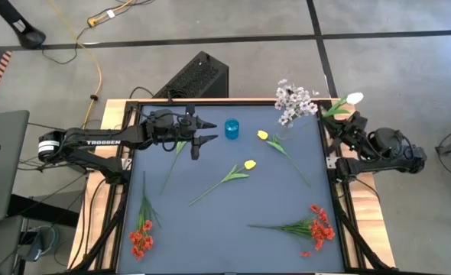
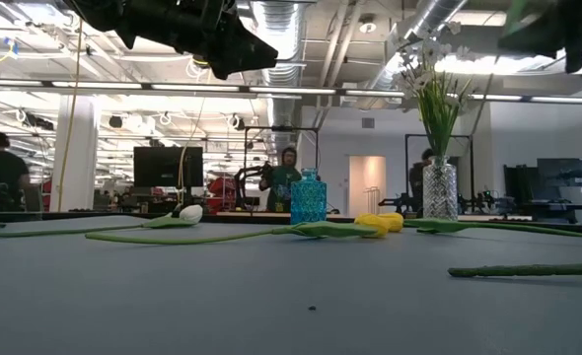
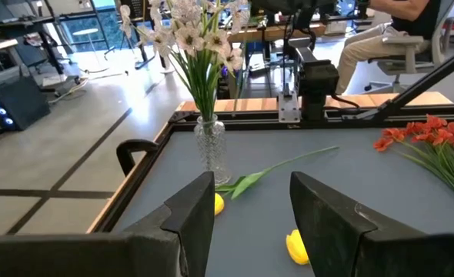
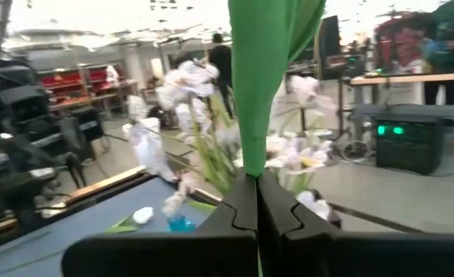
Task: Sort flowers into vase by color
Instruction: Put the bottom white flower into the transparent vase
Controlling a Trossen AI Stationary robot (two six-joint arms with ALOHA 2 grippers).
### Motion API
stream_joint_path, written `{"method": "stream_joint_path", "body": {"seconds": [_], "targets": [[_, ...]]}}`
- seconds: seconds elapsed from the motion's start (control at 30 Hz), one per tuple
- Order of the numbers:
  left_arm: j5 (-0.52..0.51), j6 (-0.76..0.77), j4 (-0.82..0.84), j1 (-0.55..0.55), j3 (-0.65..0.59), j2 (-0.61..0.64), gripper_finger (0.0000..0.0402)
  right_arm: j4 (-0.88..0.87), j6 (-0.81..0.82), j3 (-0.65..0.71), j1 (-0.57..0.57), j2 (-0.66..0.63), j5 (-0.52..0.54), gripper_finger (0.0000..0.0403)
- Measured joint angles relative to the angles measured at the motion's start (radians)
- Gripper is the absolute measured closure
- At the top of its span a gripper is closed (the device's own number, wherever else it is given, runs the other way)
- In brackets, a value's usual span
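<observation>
Dark blue-grey surface point(image 1: 233, 229) carried the scattered flowers. Left arm reached in along the far edge from the left side; left pincer point(image 1: 199, 131) hung above the surface with jaws parted and nothing between them, over the head end of a white tulip point(image 2: 190, 212) lying near the far-left corner, likely lined up for a pick. Right arm sat at the far-right corner; right pincer point(image 4: 258, 204) was closed on the green stem of a second white tulip point(image 1: 354, 98), carried beside the clear vase point(image 1: 288, 128), presumably to go in by colour. That vase stood near the far-right corner and already held the pale lilac-white sprays point(image 1: 294, 101). Two red clusters lay flat, one at the near-left corner point(image 1: 141, 238), one at the near-right point(image 1: 317, 228), neither sorted yet. Two yellow tulips lay loose, one mid-surface point(image 1: 248, 164), one nearer the far edge point(image 1: 263, 135). Small blue vase point(image 1: 231, 128) stood empty at the middle of the far edge.
</observation>
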State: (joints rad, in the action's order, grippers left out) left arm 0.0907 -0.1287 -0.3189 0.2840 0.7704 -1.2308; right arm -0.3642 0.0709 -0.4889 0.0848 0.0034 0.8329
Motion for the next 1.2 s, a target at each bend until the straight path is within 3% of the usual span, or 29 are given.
{"method": "stream_joint_path", "body": {"seconds": [0.13, 0.5, 0.73, 1.2], "targets": [[0.000, 0.000, -0.005, 0.000, 0.000, 0.000, 0.0242, 0.034, -0.022, 0.008, -0.034, 0.002, 0.055, 0.0389], [0.000, 0.010, -0.013, 0.000, 0.000, 0.000, 0.0242, 0.122, 0.013, 0.045, -0.111, 0.004, 0.058, 0.0389], [0.001, 0.018, -0.016, 0.000, 0.000, 0.000, 0.0242, 0.323, -0.043, 0.122, -0.162, 0.004, 0.006, 0.0389], [0.008, 0.013, -0.043, 0.000, 0.000, 0.000, 0.0242, 0.311, -0.021, 0.123, -0.227, 0.004, -0.031, 0.0389]]}}
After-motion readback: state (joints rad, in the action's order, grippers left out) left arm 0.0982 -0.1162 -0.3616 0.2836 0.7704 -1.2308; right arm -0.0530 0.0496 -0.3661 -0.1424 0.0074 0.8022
